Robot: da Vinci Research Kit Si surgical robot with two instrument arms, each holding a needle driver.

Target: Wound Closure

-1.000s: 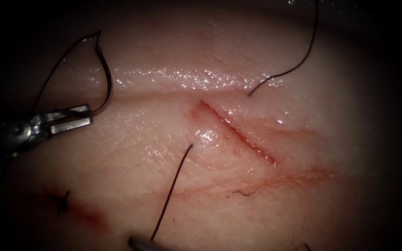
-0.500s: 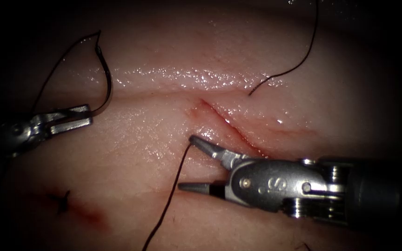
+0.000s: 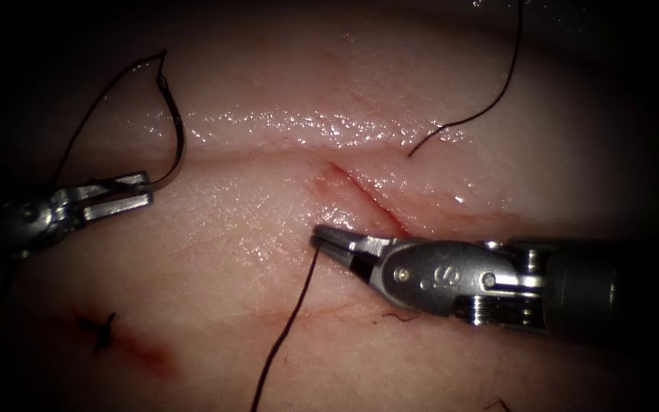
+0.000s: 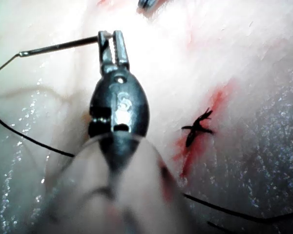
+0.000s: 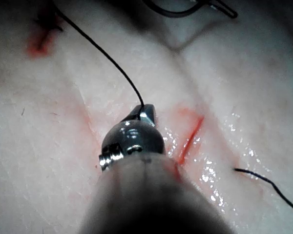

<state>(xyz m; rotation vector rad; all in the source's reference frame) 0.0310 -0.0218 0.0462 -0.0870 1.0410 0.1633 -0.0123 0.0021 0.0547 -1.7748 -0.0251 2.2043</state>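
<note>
Right tool (image 3: pixel 322 236) clamps the thread (image 3: pixel 287 328) end; left tool (image 3: pixel 143 191) grips the needle (image 3: pixel 177 145) clear of tissue (image 3: pixel 268 84).

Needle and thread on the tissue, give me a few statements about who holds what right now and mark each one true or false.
1. The left tool holds the needle near one end of its curve. True.
2. The needle is stuck in the tissue. False: it stands clear above it, left of the cut.
3. The right tool is shut on a thread end. True.
4. The right tool holds the needle. False: only thread.
5. A tied knot sits right of the cut. False: it lies to the left.
</note>
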